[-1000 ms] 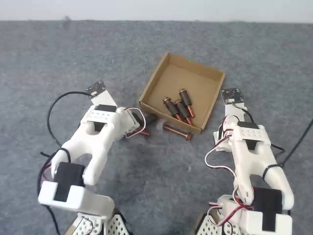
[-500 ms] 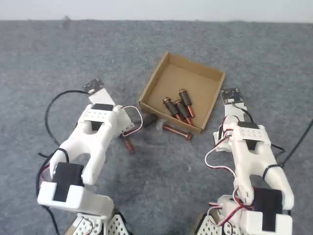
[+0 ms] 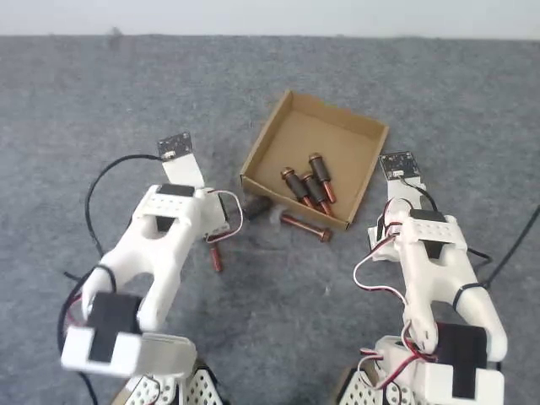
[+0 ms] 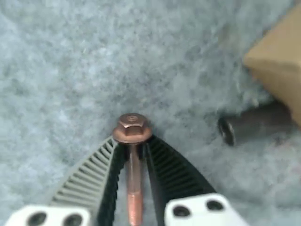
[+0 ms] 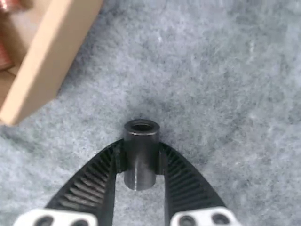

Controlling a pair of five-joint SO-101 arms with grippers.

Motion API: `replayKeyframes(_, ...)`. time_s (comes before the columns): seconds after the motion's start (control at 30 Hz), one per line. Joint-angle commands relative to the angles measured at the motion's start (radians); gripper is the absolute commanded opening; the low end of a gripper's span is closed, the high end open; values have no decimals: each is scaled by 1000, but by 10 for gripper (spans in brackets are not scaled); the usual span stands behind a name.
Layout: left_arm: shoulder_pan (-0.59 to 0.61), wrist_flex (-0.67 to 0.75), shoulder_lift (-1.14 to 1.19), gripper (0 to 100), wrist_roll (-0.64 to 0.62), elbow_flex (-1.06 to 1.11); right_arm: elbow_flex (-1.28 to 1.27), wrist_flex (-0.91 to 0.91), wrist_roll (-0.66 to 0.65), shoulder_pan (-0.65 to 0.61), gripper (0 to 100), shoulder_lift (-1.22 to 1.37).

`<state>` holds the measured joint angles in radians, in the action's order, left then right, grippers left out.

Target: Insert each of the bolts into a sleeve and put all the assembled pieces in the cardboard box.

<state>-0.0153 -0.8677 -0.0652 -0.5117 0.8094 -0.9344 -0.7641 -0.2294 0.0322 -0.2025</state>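
Note:
My left gripper (image 4: pixel 132 141) is shut on a copper bolt (image 4: pixel 131 160) whose hex head (image 4: pixel 131 128) pokes out past the fingertips. In the high view that bolt (image 3: pixel 216 258) hangs over the carpet, left of the cardboard box (image 3: pixel 329 135). A black sleeve (image 3: pixel 256 207) lies loose by the box's near corner, and the left wrist view shows this sleeve (image 4: pixel 254 123) to the right of the gripper. My right gripper (image 5: pixel 141 147) is shut on another black sleeve (image 5: pixel 140 155), held open end outward beside the box wall (image 5: pixel 51 56).
Three assembled bolt-and-sleeve pieces (image 3: pixel 305 186) lie inside the box. A second copper bolt (image 3: pixel 305 227) rests on the grey carpet just in front of the box's near wall. The right arm (image 3: pixel 426 245) stands right of the box.
The left arm has barely moved, but its gripper has closed on the bolt near the loose sleeve. The right arm has stayed still.

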Motion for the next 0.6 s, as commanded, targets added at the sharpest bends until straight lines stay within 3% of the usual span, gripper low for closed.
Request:
replayKeyframes(0.0,-2,84,-173,16,80,73,48,1,-18,-16,6,-5)
replayKeyframes(0.27,-2,115,-410,16,101,213,48,-1,-18,-16,6,-5)
replayKeyframes(0.57,3,167,-387,16,163,223,48,-2,-18,-16,6,-5)
